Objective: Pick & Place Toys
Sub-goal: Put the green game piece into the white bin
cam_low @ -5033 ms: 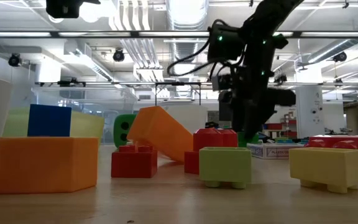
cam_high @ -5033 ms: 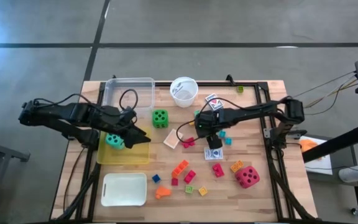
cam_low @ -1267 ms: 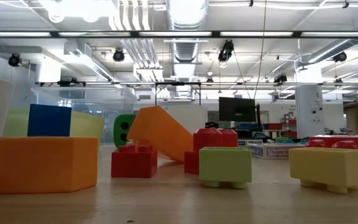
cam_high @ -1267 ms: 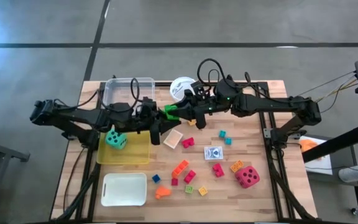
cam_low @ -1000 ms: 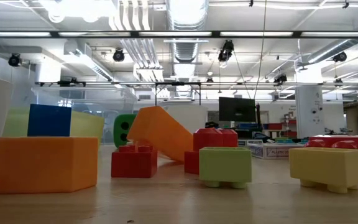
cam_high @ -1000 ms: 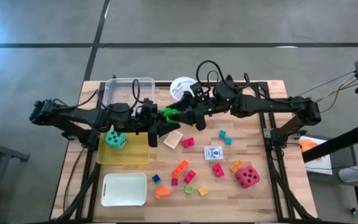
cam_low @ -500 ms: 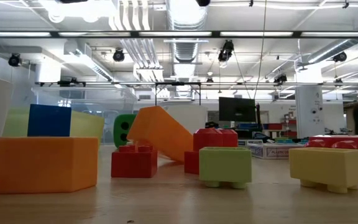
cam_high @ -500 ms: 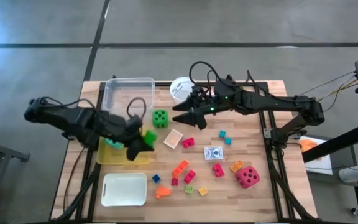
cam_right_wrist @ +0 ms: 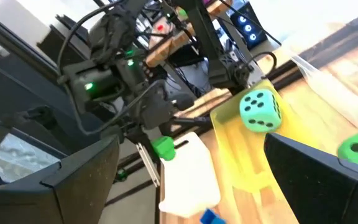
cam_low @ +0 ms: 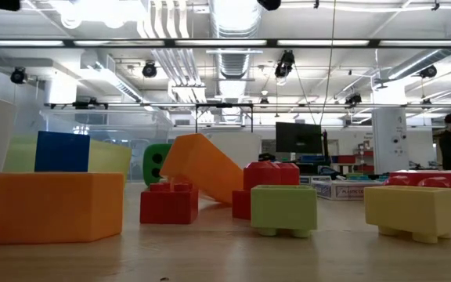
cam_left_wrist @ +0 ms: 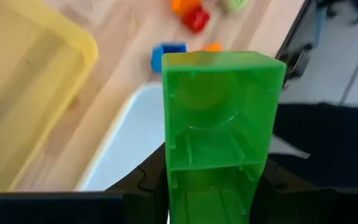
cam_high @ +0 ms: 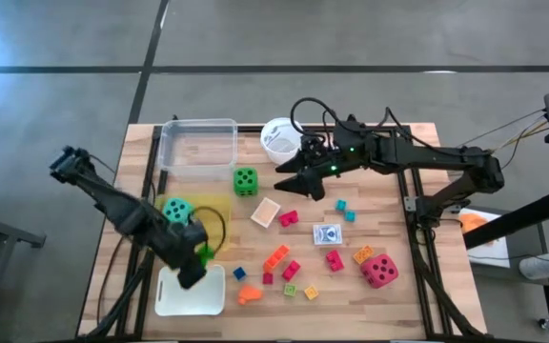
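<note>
Swung from worktop centre to 7 o'clock: left gripper (cam_high: 194,259), fingers clamped on tall green plastic block (cam_left_wrist: 219,124), above flat white tray (cam_high: 191,295). Handover done; release pending. Right gripper (cam_high: 289,176) near centre, fingers apart, empty.

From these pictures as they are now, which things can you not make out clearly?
- Left gripper: high view, its fingertips merge with the dark arm over the white tray.
- Green block: left wrist view, its lower end is cut off by the edge.
- Card pack: high view, print too small to read.
</note>
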You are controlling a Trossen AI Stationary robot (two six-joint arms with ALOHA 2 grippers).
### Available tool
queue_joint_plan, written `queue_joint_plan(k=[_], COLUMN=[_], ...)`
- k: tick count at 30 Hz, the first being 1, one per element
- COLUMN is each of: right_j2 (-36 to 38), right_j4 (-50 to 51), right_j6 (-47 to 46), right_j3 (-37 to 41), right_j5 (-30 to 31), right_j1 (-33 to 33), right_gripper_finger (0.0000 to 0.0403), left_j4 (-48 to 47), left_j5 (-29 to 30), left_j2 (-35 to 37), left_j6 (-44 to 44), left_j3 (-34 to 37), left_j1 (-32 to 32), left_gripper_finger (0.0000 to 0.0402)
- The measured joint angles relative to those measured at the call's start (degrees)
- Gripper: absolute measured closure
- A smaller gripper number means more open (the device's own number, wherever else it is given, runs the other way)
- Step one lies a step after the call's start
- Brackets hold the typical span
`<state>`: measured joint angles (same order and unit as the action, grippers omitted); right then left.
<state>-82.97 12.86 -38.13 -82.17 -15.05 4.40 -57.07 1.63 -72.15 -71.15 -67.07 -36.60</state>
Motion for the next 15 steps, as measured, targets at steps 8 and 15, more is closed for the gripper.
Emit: queue_joint_plan(k=[8, 15], right_j2=[2.1, 2.5], right_j4=[7.6, 9.8], right_j6=[1.0, 1.1], right_j3=[0.0, 0.1], right_j5=[0.2, 1.7], right_j1=[-0.3, -2.5], right_gripper_finger=[0.0009, 0.0009], left_j4=[0.1, 0.3], left_j5=[-3.5, -9.0], left_j2=[-9.3, -17.8], left_j6=[-0.9, 1.0], left_j3=[0.0, 0.0], left_j1=[-8.4, -10.4], left_gripper_finger=[0.0281, 0.0281])
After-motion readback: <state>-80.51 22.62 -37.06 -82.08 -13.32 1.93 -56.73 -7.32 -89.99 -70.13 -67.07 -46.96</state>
